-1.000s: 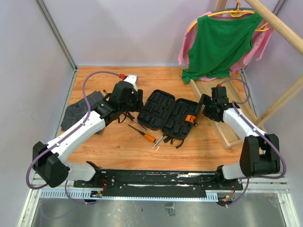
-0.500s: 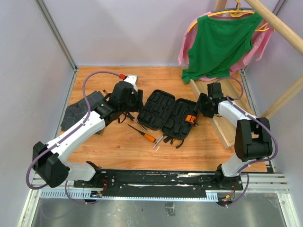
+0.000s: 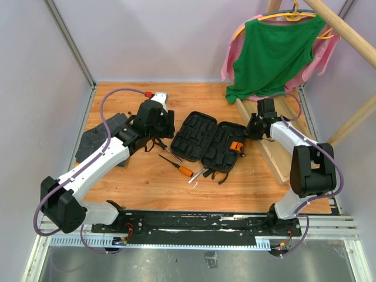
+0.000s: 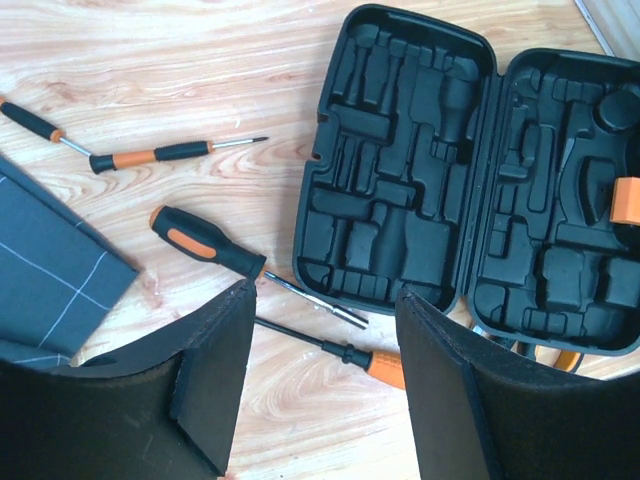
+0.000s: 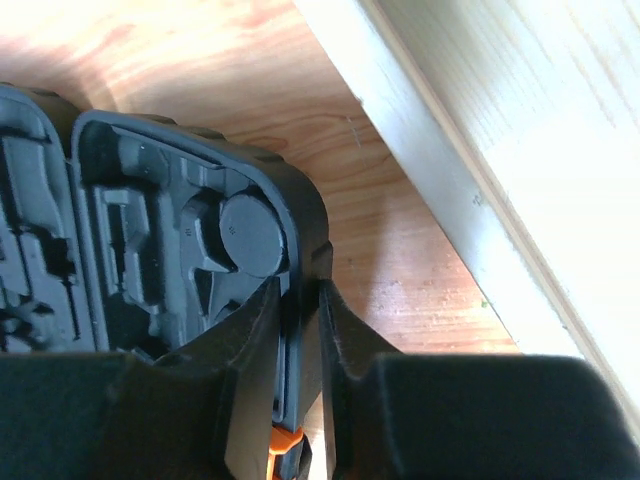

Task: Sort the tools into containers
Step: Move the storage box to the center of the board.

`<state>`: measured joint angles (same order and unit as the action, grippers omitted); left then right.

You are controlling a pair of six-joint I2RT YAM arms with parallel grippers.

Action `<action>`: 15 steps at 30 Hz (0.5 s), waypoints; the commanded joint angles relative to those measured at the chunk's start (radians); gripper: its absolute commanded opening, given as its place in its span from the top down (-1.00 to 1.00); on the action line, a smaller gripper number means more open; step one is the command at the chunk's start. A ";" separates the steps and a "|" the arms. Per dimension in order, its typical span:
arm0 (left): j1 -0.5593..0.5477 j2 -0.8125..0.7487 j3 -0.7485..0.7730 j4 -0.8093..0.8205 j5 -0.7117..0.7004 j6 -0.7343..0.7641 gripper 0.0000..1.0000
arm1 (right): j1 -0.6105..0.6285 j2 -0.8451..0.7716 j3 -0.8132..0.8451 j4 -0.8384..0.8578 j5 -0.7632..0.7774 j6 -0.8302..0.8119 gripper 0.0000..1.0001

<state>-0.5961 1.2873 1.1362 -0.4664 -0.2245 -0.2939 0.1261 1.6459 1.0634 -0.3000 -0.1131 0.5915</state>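
The black tool case lies open mid-table, its moulded slots bare. My right gripper is shut on the rim of the case's right half, one finger inside and one outside, just above the orange latch. My left gripper hovers open over the wood left of the case, holding nothing. Thin screwdrivers lie below and beyond it: a black-orange one, an orange-handled one, and two more. Pliers stick out at the case's near edge.
A dark grey folded cloth lies at the left, close to the screwdrivers. A long wooden tray runs along the right, close to my right gripper. A green shirt hangs on a wooden rack at the back right.
My right gripper has swung in towards the case's right edge and closed from wide open onto its rim. The left arm has barely shifted and stays open.
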 commanded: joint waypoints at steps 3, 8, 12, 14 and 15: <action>0.016 -0.026 -0.015 0.008 0.017 0.001 -0.24 | -0.008 0.006 0.102 -0.016 -0.029 0.010 0.77; 0.022 -0.026 -0.016 0.010 0.026 -0.001 -0.24 | -0.006 0.039 0.189 -0.045 -0.038 -0.003 0.89; 0.028 -0.029 -0.018 0.010 0.029 -0.001 -0.24 | -0.004 0.080 0.267 -0.063 -0.043 -0.010 0.94; 0.030 -0.029 -0.020 0.011 0.032 -0.002 -0.24 | -0.002 0.105 0.304 -0.066 -0.041 -0.014 0.94; 0.031 -0.028 -0.020 0.012 0.033 -0.002 -0.24 | -0.002 0.121 0.328 -0.070 -0.043 -0.019 0.94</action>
<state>-0.5777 1.2842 1.1309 -0.4660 -0.2047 -0.2951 0.1261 1.7355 1.2957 -0.3737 -0.1242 0.5713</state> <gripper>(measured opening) 0.620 0.187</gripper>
